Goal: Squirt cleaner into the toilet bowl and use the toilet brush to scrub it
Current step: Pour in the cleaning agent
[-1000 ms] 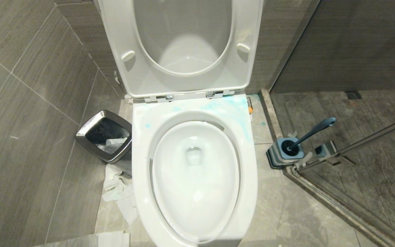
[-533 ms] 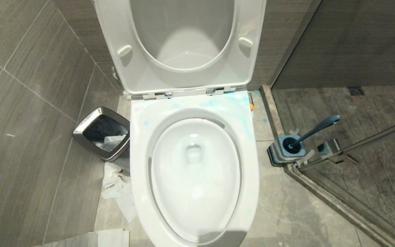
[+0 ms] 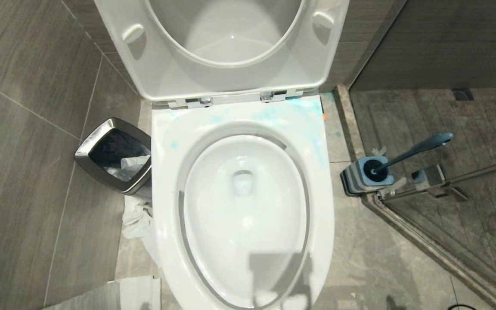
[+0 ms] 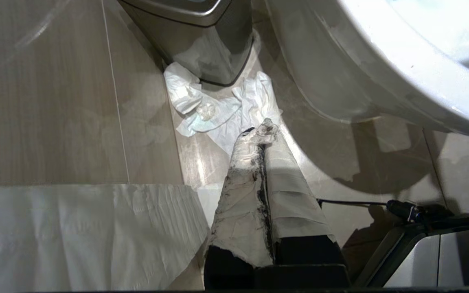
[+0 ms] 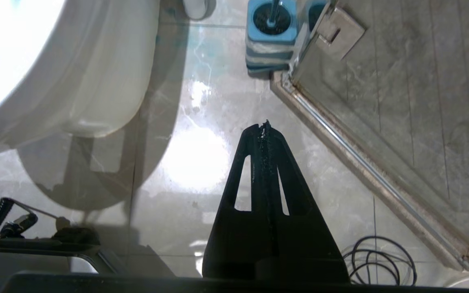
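Observation:
The white toilet bowl (image 3: 166, 181) fills the middle of the head view, seat and lid raised, with blue smears along its back rim. Its outer wall also shows in the left wrist view (image 4: 360, 65) and the right wrist view (image 5: 96, 81). The toilet brush (image 3: 416, 148) leans in its blue-topped striped holder (image 3: 366, 174) on the floor to the right of the bowl; the holder also shows in the right wrist view (image 5: 270, 36). The cleaner is only partly in view, on the floor to the right of the bowl. My left gripper (image 4: 261, 132), its fingers wrapped in white paper, hangs shut and empty over the floor. My right gripper (image 5: 264, 125) hangs shut and empty too.
A chrome-rimmed waste bin (image 3: 114, 155) stands left of the bowl with crumpled tissue (image 3: 138, 219) on the floor beside it. A glass shower door and its metal track (image 3: 437, 245) run along the right. Coiled cable (image 5: 381, 260) lies on the floor near my right arm.
The whole head view has shifted: the bowl looks larger and the raised seat sits higher in the picture. The camera has moved; the bin, brush and bowl have stayed put.

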Available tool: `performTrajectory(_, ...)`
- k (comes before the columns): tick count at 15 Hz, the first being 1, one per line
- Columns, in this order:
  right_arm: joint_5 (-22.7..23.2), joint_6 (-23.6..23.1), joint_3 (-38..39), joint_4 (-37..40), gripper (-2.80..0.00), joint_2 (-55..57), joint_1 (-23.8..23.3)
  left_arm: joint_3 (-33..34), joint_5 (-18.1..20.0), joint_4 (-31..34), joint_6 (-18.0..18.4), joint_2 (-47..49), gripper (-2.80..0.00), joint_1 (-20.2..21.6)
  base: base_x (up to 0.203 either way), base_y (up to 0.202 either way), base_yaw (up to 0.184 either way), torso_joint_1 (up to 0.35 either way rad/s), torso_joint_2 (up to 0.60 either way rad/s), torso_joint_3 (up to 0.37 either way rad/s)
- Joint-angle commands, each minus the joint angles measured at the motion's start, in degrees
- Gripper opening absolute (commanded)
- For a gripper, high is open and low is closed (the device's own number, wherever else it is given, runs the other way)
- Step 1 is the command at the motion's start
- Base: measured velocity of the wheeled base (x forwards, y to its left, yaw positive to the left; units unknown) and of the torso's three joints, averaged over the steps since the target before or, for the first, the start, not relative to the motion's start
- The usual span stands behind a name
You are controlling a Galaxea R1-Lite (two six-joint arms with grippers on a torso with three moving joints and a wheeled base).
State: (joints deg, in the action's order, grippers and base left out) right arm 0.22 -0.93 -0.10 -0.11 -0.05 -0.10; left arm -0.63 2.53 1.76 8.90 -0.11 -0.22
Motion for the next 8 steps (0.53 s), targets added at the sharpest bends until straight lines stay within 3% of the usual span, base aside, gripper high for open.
performTrajectory(1, 0.0, 0.0, 0.0, 0.0, -2.80, 0.0, 0.0, -0.1, 0.1, 0.3, 0.1, 0.2, -2.80, 0.0, 0.000, 0.000, 0.000, 0.002, 0.00, -0.199)
performTrajectory(8, 0.0, 0.0, 0.0, 0.0, -2.80, 0.0, 0.0, -0.2, 0.0, 0.4, -0.4, 0.2, -2.80, 0.0, 0.000, 0.000, 0.000, 0.002, 0.00, -0.199)
